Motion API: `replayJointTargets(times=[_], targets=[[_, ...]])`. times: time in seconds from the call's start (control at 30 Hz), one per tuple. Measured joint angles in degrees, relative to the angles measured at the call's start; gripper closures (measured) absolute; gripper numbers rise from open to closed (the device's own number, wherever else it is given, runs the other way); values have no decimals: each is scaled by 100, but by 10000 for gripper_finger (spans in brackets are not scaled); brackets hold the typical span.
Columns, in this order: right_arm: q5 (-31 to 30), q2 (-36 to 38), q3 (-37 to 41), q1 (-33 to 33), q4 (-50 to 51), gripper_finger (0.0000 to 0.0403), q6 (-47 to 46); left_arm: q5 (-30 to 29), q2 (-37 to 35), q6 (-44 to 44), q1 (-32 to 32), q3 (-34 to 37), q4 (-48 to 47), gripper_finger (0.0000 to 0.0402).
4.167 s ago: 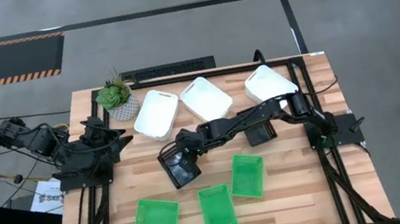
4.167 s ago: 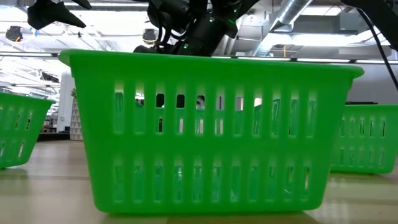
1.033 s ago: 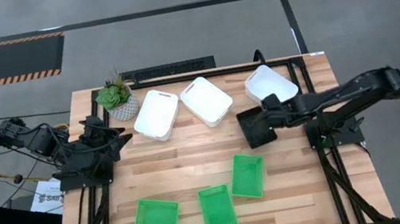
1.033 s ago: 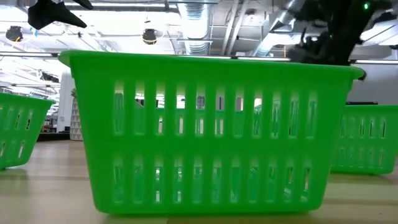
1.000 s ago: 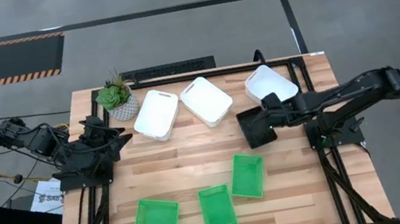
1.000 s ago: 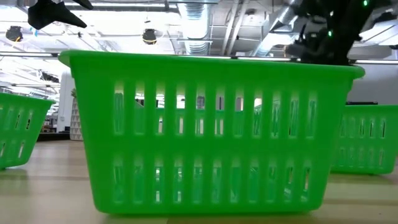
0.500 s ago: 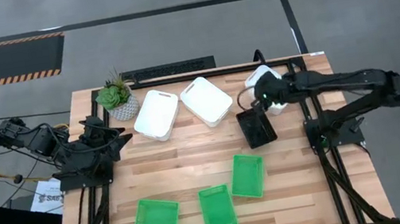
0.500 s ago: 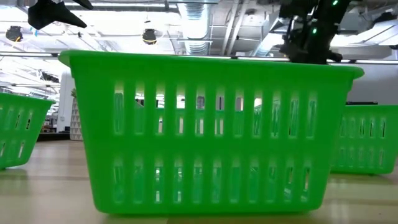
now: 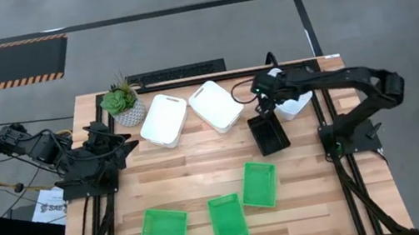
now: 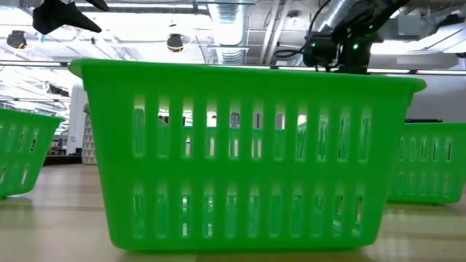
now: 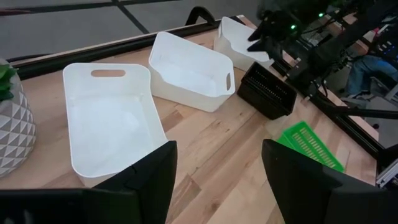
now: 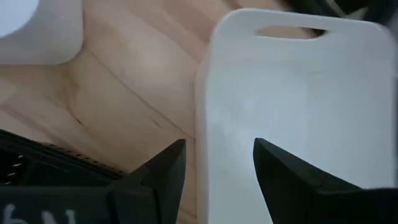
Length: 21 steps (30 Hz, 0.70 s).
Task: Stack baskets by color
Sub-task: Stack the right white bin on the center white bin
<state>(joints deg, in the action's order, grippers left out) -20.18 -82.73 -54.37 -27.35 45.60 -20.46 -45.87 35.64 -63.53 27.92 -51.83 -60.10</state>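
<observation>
Three white baskets sit along the far edge; your right gripper (image 9: 264, 97) is over the rightmost white basket (image 9: 292, 104), jaws half open and nothing in them. Right wrist view puts that basket's near side wall (image 12: 208, 112) between the fingers, handle cutout (image 12: 287, 31) at the far short end, so its long axis runs away from the gripper, roughly in line with the reach. Judgement: come straight down and you pinch one long wall, not the end.

Black stack (image 9: 268, 133) lies just beside this basket, toward the table's middle, touching or nearly so; I can't tell which. Watch the inner finger there.

Middle white basket (image 9: 216, 105) is to the left of the gripper, left white basket (image 9: 164, 119) beyond it near the plant (image 9: 122, 103). Right arm is far nearer; left gripper (image 11: 214, 180) is parked by the plant, open, idle.

Green baskets (image 9: 229, 217) sit unstacked along the near edge, well apart from this
</observation>
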Motion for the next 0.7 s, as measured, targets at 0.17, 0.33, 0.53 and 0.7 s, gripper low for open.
replayJointTargets(times=[0.17, 0.33, 0.53, 0.7], targets=[[78, -575, 0, -106, -139, 195, 259, 13, -2, -5, 0, -1, -2, 178], [76, -1035, 0, -288, -170, 196, 347, 46, -2, -9, 0, 0, -2, 178], [206, -1179, 0, -404, -135, 241, 395, 46, 0, -9, 0, 0, -9, 178], [239, -1182, 0, -471, 72, 361, 259, 47, -2, -11, 0, 0, -69, 178]])
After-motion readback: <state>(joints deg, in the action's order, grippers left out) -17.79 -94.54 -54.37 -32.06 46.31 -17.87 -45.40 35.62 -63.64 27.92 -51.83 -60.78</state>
